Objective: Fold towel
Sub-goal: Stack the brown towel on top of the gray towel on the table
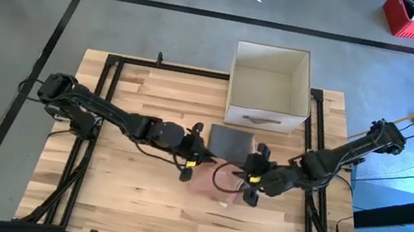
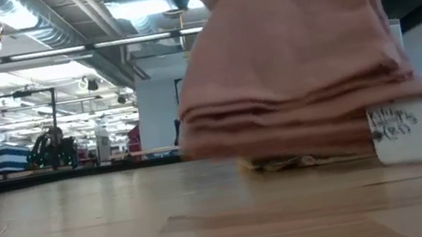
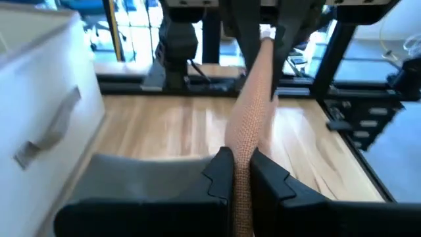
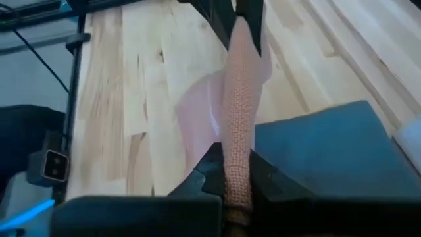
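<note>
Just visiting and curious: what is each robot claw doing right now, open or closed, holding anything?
Left gripper: shut on the pink towel.
Right gripper: shut on the same towel.

Both arms are black, jointed and slim. Small yellow markings sit near each wrist. The fingers point(image 3: 220, 174) are matte black, angular.

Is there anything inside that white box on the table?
No. Seen from above, the white box shows only its bare inside; the pink towel lies outside it.
</note>
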Robot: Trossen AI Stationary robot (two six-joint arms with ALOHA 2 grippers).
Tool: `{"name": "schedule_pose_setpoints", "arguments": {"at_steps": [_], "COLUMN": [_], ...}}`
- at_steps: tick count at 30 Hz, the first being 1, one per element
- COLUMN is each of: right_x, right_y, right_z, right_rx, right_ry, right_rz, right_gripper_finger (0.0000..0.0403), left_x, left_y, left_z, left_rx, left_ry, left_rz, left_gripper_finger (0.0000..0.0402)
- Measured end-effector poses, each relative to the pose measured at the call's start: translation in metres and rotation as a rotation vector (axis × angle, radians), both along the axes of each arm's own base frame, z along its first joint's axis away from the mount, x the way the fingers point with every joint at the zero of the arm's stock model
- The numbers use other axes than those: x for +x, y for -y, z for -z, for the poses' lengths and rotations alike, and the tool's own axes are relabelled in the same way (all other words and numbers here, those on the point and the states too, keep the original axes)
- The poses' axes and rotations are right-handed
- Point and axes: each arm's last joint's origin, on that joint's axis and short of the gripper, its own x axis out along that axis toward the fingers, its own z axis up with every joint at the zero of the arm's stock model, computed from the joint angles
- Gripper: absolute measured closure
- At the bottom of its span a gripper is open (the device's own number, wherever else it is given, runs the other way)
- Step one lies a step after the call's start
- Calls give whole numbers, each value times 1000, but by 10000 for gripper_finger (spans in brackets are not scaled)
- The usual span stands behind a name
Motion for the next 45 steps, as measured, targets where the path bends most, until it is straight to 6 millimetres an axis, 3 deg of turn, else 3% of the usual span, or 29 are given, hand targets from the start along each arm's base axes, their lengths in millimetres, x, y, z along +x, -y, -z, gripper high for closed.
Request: {"name": "schedule_pose_setpoints", "arguments": {"at_steps": [9, 12, 17, 21, 26, 33, 36, 45], "right_x": [-21, -27, -35, -31, -26, -26, -28, -29], "right_y": [28, 29, 20, 12, 12, 14, 14, 14], "right_z": [-10, -17, -21, -3, 23, 26, 28, 29], "right_rx": [100, 151, 147, 101, -8, -71, -79, -83], "right_ry": [-107, -106, -88, -118, -138, -135, -159, -177], "right_rz": [65, 9, -50, -42, 3, 7, 2, -6], "right_gripper_finger": [384, 384, 384, 384, 384, 384, 384, 385], "left_x": [30, 38, 34, 29, 29, 32, 30, 26], "left_y": [-16, -12, 4, 15, 9, -4, -4, -13], "left_z": [-3, -1, -5, -6, 5, 10, 10, 17], "left_rx": [56, 34, 60, 95, 114, 118, 130, 123], "left_ry": [58, 35, -12, -42, -123, -149, -165, -258], "left_rz": [-34, 5, 68, 103, 90, 71, 76, 53], "left_gripper_finger": [385, 385, 385, 385, 385, 383, 366, 265]}}
